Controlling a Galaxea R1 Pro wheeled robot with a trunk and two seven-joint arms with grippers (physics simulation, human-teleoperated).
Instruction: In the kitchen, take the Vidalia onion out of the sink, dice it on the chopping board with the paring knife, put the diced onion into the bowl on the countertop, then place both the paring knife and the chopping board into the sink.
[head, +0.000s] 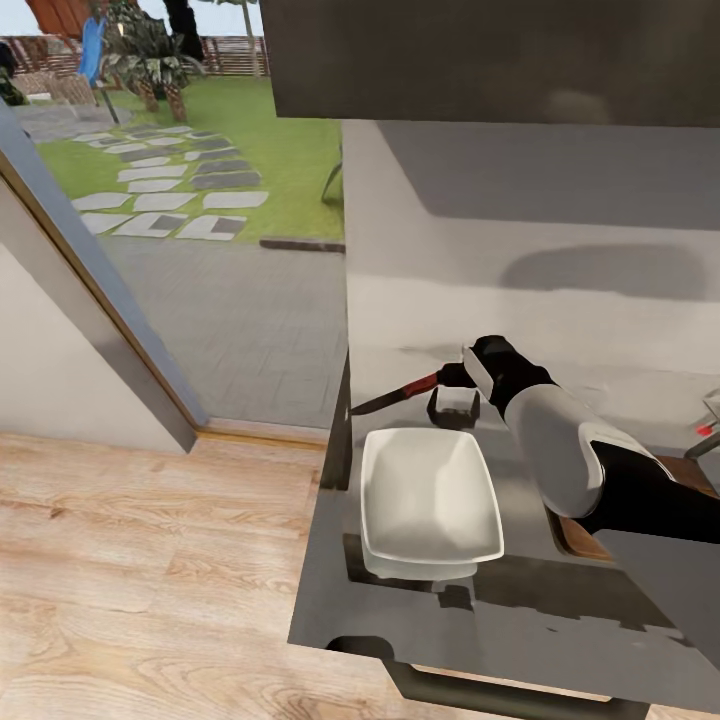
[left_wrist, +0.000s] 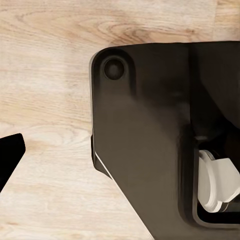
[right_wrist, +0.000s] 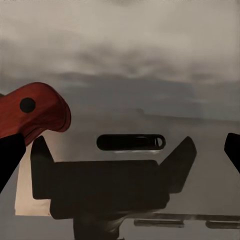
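Observation:
The paring knife (head: 405, 388) has a red handle (right_wrist: 35, 112) and a dark blade that points toward the left edge of the grey countertop (head: 420, 290). My right gripper (head: 455, 378) (right_wrist: 120, 155) hovers low over the countertop just beyond the white bowl (head: 430, 500). Its fingers stand wide apart, and the handle's end lies against one fingertip (right_wrist: 9, 160). Whether the knife rests on the countertop I cannot tell. A brown sliver of the chopping board (head: 575, 535) peeks from under my right forearm. The tap's red lever (head: 705, 428) shows at the right edge. The onion is out of view. My left gripper (left_wrist: 120, 155) hangs over the floor, one finger (left_wrist: 10, 156) at the frame's edge.
A dark wall cabinet (head: 490, 60) hangs above the countertop. Left of the counter's end, a glass door opens onto a paved garden (head: 200, 250). A wood floor (head: 150, 560) lies below. My dark base (left_wrist: 150, 140) sits under the left wrist camera.

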